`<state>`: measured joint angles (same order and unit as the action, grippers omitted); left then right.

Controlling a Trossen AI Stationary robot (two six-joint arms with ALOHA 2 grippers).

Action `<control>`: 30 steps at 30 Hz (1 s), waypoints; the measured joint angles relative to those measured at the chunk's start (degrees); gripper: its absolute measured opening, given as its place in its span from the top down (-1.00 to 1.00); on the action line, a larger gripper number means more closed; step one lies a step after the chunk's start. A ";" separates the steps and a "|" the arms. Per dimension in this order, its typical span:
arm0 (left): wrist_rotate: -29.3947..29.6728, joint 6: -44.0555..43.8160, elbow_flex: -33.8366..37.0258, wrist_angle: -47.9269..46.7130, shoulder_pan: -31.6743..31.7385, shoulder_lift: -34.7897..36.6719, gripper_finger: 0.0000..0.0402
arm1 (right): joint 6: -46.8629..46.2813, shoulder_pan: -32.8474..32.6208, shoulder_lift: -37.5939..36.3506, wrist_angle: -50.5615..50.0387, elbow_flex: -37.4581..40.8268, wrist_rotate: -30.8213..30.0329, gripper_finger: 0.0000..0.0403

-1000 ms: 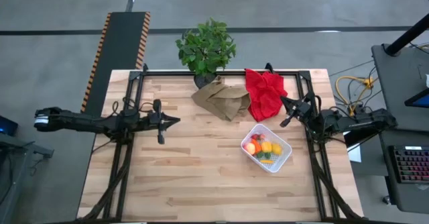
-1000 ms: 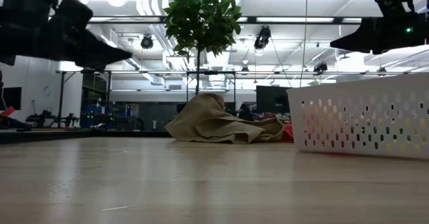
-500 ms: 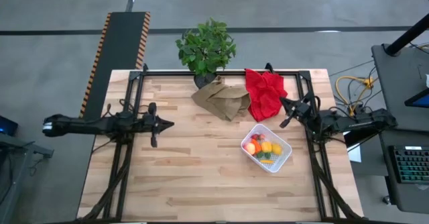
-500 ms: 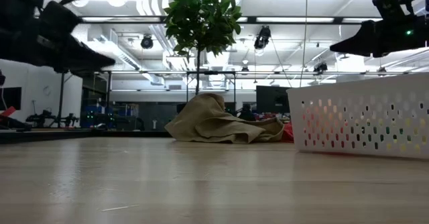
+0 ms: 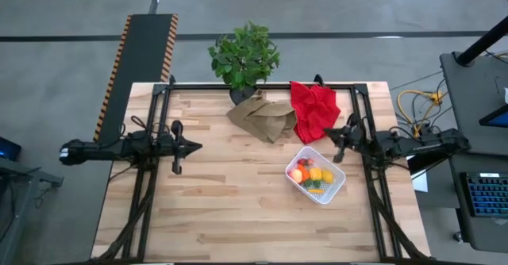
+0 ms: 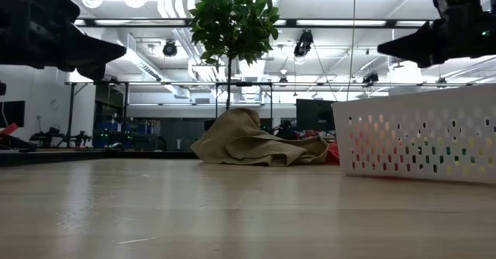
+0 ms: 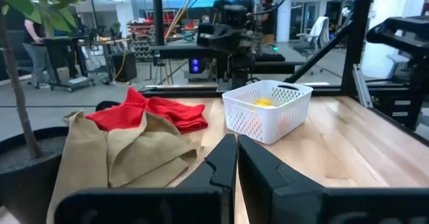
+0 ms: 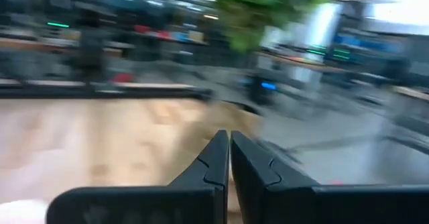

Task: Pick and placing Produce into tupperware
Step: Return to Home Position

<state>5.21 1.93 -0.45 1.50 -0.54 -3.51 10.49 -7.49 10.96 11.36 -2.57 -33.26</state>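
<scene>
The white tupperware (image 5: 315, 174) stands on the table's right half. It holds the produce: a pink-orange peach (image 5: 297, 174), yellow lemons (image 5: 317, 172), red berries (image 5: 304, 163) and a green-orange piece (image 5: 315, 187). In the left wrist view the tupperware (image 7: 267, 110) shows a yellow fruit (image 7: 263, 102) inside. My left gripper (image 5: 194, 147) hovers shut over the table's left half, far from the tupperware. My right gripper (image 5: 332, 136) hovers shut just beyond the tupperware's far right side. Each pair of fingers, left (image 7: 236, 150) and right (image 8: 228, 150), meets with nothing between them.
A brown cloth and a red cloth (image 5: 313, 109) lie near the table's far edge. A potted plant (image 5: 244, 55) stands behind them. Bare wood spreads over the middle and near side of the table (image 5: 230, 209).
My left gripper has drawn back toward the table's left edge, staying shut and above the wood. My right gripper has turned a little in place near the tupperware. The tupperware and the produce have kept still.
</scene>
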 joint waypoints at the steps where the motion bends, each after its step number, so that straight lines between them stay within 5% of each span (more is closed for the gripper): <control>1: 0.43 -0.04 0.00 0.04 -0.02 -0.20 1.00 | -0.21 0.00 0.00 0.03 0.00 3.24 0.96; 11: 1.05 -0.07 0.04 0.06 0.00 -0.08 1.00 | -6.77 0.00 -0.04 3.54 0.00 33.03 0.96; 15: 1.10 -0.07 0.07 0.02 0.04 -0.48 1.00 | -7.50 0.00 -0.90 0.09 -0.55 31.68 0.96; 21: 1.12 0.04 0.09 -0.03 0.04 -2.23 1.00 | -9.18 0.00 -5.42 -18.57 -6.21 26.83 0.96; 30: 1.61 -1.19 0.11 0.06 0.04 -3.00 1.00 | -4.02 2.99 -10.69 -7.60 1.95 22.96 0.96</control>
<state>6.82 0.75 -0.34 1.56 -0.49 -6.52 6.46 -4.49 0.27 3.75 -0.62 -10.30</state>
